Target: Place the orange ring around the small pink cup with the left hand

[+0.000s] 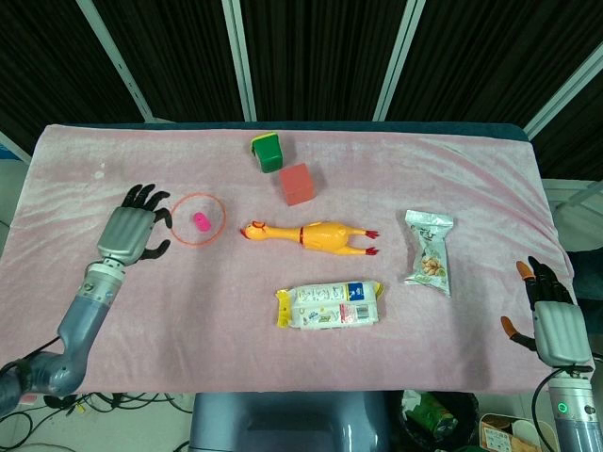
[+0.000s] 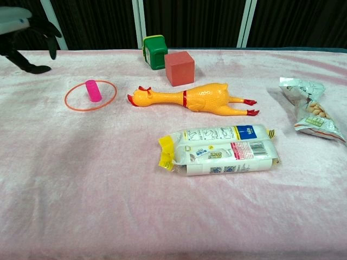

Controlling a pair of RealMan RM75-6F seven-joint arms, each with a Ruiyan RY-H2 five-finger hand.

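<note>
Hovering at the far left of the table, my left hand holds nothing, its fingers spread and lifted clear of the cloth. Just beside it the orange ring lies flat around the pink cup, which stands upright inside it without touching the rim (so, by my reckoning, the placing is done). What could spoil it is a careless sweep of my fingers on the way back: they are near enough to catch the thin ring and drag it, or tip the light cup.

Further right sit one green block, one red block, one rubber chicken on its side, one white snack pack and one clear bag of nuts. That makes one ring, one cup, two blocks, one chicken, two packets. At the far right my right hand hangs off the table edge, fingers apart, gripping nothing.
</note>
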